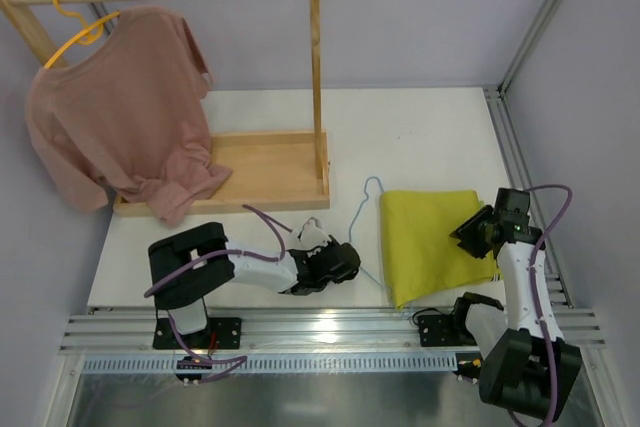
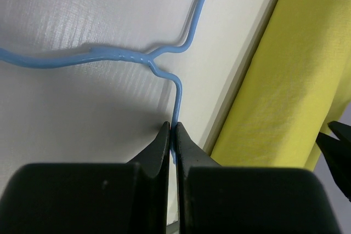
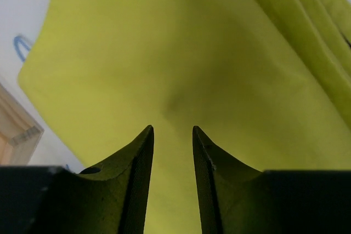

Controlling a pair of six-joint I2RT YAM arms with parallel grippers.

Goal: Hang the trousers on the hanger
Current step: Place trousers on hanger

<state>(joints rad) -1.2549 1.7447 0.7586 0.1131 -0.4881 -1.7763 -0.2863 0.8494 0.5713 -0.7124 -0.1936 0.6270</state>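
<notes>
The trousers (image 1: 430, 242) lie folded as a bright yellow-green pad on the right of the white table. The hanger (image 1: 365, 215), thin light-blue wire, lies flat just left of them, its hook pointing to the far side. My left gripper (image 1: 345, 262) is shut on the hanger's wire (image 2: 176, 102) close to the trousers' edge (image 2: 285, 80). My right gripper (image 1: 470, 230) hovers over the trousers' right side, its jaws open. In the right wrist view the fingers (image 3: 140, 152) stand apart above the yellow cloth (image 3: 164, 53) with nothing between them.
A wooden clothes rack (image 1: 270, 167) with a tray base stands at the back left. A dusty-pink T-shirt (image 1: 120, 112) hangs from its bar on a yellow hanger (image 1: 80, 27). A metal rail (image 1: 330, 332) runs along the near edge.
</notes>
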